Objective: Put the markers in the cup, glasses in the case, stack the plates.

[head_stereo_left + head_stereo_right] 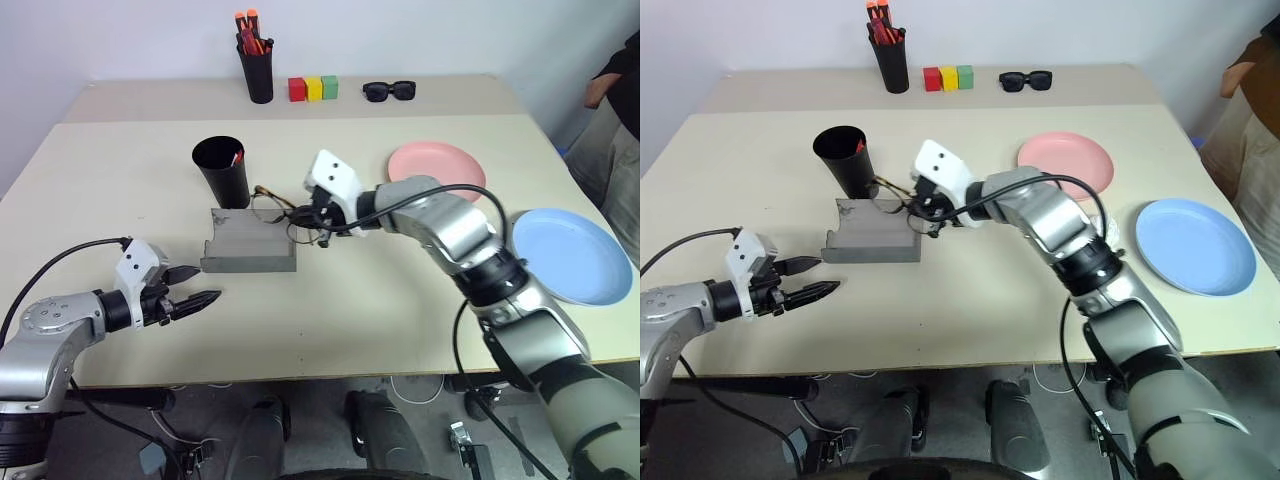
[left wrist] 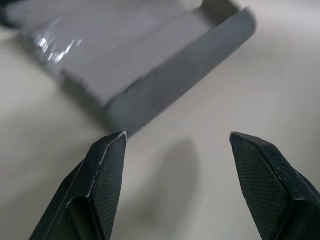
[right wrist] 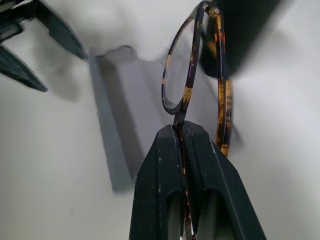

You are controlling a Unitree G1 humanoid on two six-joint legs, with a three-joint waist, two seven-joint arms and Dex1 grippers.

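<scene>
My right gripper (image 3: pixel 180 129) is shut on the rim of the brown glasses (image 1: pixel 272 205) and holds them just over the back right of the grey case (image 1: pixel 250 248), which lies open on the table. My left gripper (image 1: pixel 195 287) stands open at table height, a short way in front of the case's left end (image 2: pixel 150 60), with nothing between its fingers. Behind the case stands the black cup (image 1: pixel 222 172), and a red marker (image 1: pixel 237 157) pokes up inside it. The pink plate (image 1: pixel 437 168) and the blue plate (image 1: pixel 572 255) lie apart on the right.
At the table's back stand a slim black pen pot (image 1: pixel 259 70) with orange-capped pens, three coloured blocks (image 1: pixel 313 88) and black sunglasses (image 1: pixel 389 91). A person (image 1: pixel 615 110) stands beyond the table's right edge.
</scene>
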